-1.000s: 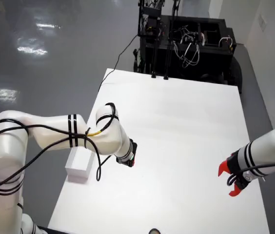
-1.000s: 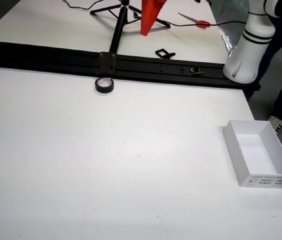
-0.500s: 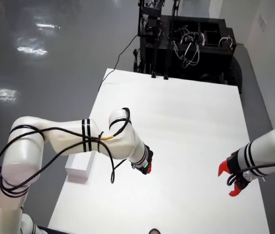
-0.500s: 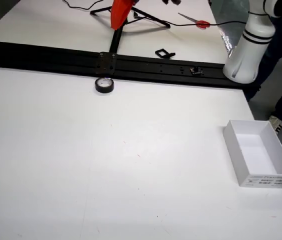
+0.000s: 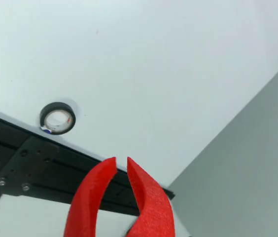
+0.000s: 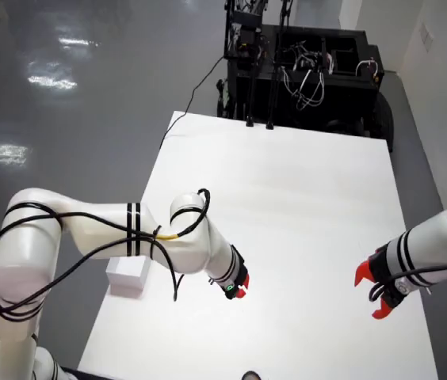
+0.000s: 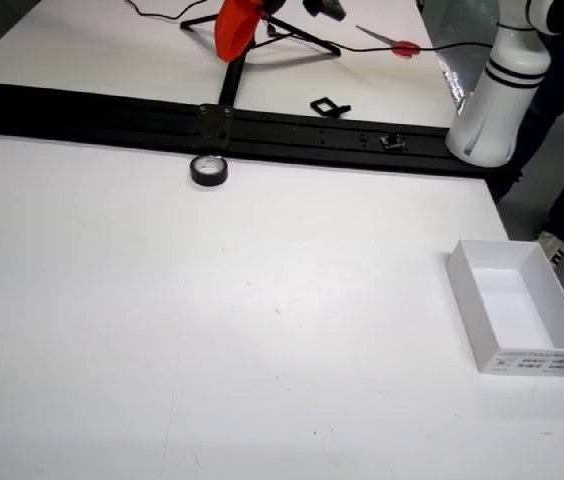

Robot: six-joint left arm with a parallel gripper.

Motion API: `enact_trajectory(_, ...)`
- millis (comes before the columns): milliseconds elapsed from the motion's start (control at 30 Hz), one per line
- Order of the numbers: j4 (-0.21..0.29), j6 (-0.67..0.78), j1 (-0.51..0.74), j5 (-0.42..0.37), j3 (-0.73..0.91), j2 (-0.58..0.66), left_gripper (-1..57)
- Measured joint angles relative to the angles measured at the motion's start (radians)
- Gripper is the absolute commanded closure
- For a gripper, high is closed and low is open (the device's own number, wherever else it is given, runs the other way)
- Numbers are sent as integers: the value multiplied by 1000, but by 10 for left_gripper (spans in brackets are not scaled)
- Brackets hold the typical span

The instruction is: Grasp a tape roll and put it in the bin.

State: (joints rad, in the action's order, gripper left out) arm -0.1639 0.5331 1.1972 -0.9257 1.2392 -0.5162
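Gripper-riding view: red gripper [image 5: 121,163] at the bottom, its fingertips nearly together with a narrow slit between, nothing held.
Tape roll [image 5: 57,118]: black, lying flat on the white table [image 5: 144,74], just beside the black rail [image 5: 40,163], up and left of the fingertips, apart from them.
Table-level view: tape roll [image 7: 209,169] rests against the rail's near side [image 7: 292,130]; white bin [image 7: 518,320] sits open at the right edge, well apart from the roll.
View from above: working arm [image 6: 128,237] reaches over the table, gripper [image 6: 239,291] high.
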Motion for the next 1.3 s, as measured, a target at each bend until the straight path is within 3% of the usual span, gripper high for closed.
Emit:
enact_trajectory(200,29,-173,11,77,79,26,402)
enact_trajectory(567,93,-457,49,171,164,-19,374)
enact_trajectory(900,150,-653,71,167,108,-151,371)
enact_trajectory(1300,187,-781,121,169,-33,-362,348)
